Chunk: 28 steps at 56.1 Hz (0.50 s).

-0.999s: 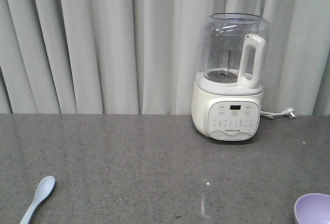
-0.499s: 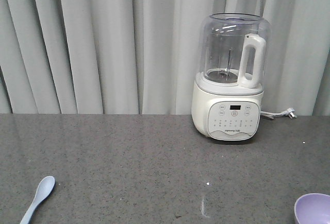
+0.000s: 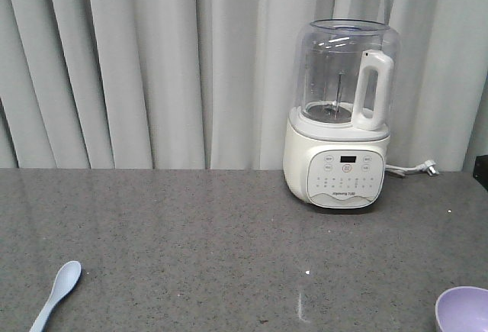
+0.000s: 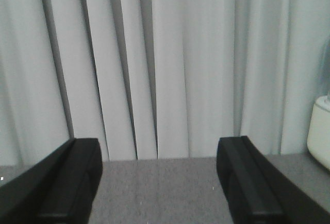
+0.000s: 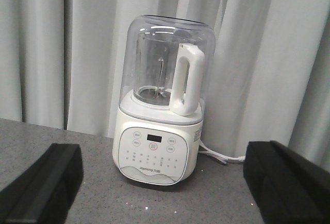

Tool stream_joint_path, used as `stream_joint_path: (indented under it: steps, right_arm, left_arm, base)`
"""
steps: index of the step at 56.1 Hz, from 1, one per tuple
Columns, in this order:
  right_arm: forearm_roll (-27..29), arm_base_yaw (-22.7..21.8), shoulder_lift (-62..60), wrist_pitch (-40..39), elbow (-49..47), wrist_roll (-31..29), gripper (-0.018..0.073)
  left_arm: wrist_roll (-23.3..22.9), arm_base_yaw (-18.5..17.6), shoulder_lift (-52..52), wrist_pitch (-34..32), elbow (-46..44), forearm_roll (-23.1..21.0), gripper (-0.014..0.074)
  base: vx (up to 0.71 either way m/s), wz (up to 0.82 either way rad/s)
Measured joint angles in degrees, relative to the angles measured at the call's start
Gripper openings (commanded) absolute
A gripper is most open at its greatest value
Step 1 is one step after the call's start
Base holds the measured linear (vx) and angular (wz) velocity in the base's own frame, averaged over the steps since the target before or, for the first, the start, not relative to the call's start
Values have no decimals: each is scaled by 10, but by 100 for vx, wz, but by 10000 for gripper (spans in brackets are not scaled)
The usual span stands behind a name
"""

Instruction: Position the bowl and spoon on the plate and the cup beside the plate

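Note:
The pale-blue spoon (image 3: pixel 55 292) lies on the grey counter at the lower left of the front view. The lavender bowl (image 3: pixel 463 311) sits at the lower right corner, cut off by the frame. The plate and the cup are out of view. My left gripper (image 4: pixel 160 183) is open above bare counter, its black fingers (image 4: pixel 56 183) wide apart with nothing between them. My right gripper (image 5: pixel 162 188) is open too, facing the blender with nothing held. Neither gripper is near the spoon or bowl.
A white blender (image 3: pixel 341 114) with a clear jug stands at the back right of the counter (image 3: pixel 191 233), its cord (image 3: pixel 415 169) trailing right. It also shows in the right wrist view as the blender (image 5: pixel 162 100). Grey curtains hang behind. A small black piece (image 3: pixel 480 170) shows at the right edge.
A small black piece has come into the front view at the right edge. The spoon, bowl and blender have not moved.

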Motion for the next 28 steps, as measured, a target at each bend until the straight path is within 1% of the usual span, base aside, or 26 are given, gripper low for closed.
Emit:
stream_joint_path:
  steps: [9, 16, 18, 22, 25, 28]
  right_arm:
    - [0, 0, 0, 15, 0, 4, 569]
    - [0, 0, 0, 19, 0, 4, 565]
    - [0, 0, 0, 19, 0, 4, 565]
    - [0, 0, 0, 22, 0, 4, 565]
    - [0, 0, 0, 26, 0, 4, 565]
    - [0, 0, 0, 32, 0, 4, 565]
  left_arm:
    - [9, 0, 65, 135, -60, 0, 594]
    - [15, 0, 150, 254, -131, 0, 594]
    - [15, 0, 179, 301, -158, 0, 594]
    - [16, 0, 240, 371, -195, 0, 594]
    - [16, 0, 280, 407, -211, 0, 594]
    - [17, 0, 323, 426, -218, 0, 594]
  base:
    - [0, 0]
    - [0, 0]
    - [0, 0]
    - [0, 0]
    - [0, 0]
    - [0, 0]
